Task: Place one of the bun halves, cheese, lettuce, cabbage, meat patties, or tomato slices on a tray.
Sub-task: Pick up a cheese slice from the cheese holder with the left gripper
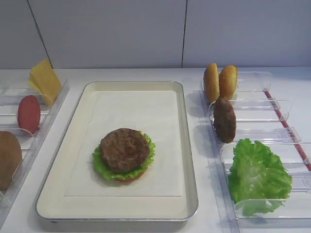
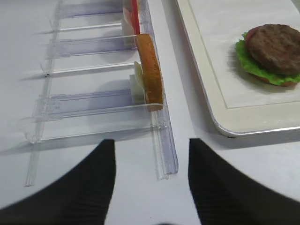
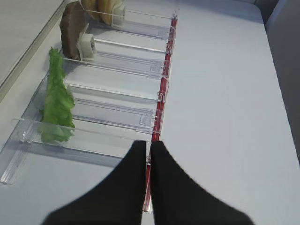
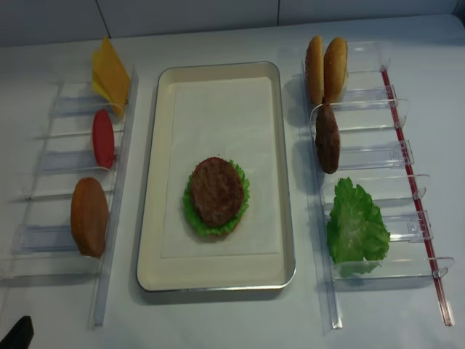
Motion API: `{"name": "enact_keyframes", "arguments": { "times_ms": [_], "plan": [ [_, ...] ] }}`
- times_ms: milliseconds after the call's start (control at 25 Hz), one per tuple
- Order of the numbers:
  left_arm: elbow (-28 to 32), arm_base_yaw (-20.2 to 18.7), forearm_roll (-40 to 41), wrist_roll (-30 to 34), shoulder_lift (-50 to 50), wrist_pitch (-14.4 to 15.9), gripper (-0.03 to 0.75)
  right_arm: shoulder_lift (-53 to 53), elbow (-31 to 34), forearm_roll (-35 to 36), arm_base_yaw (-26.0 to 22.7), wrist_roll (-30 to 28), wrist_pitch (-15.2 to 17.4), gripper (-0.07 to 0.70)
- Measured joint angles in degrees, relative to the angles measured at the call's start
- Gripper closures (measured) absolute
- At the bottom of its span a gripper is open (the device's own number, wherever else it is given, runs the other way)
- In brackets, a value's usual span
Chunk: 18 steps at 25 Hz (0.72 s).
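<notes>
On the tray point(image 1: 189, 145) lies a stack with a meat patty point(image 1: 125, 149) on lettuce over a bun half. The left rack holds cheese point(image 1: 44, 80), a tomato slice point(image 1: 29, 113) and a bun half point(image 2: 149, 70), all on edge. Two bun halves point(image 1: 219, 81), a meat patty point(image 1: 224, 119) and lettuce point(image 1: 257, 174) stand in the right rack. My left gripper point(image 2: 151, 152) is open and empty, well above the table just in front of the left rack's near end. My right gripper point(image 3: 148, 147) is shut on nothing, at the near end of the right rack's red strip.
The clear left rack point(image 2: 93, 101) and clear right rack point(image 3: 117, 108) flank the tray. A red strip point(image 4: 414, 189) runs along the right rack's outer side. A grey wall stands behind the table. Bare white table lies right of the right rack.
</notes>
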Motion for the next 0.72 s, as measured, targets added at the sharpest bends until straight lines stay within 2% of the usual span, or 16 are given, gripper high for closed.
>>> {"name": "enact_keyframes", "arguments": {
  "times_ms": [720],
  "plan": [
    [0.0,0.0,0.0,0.0,0.0,0.0,0.365,0.0,0.0,0.0,0.0,0.46,0.0,0.085]
  ]
}}
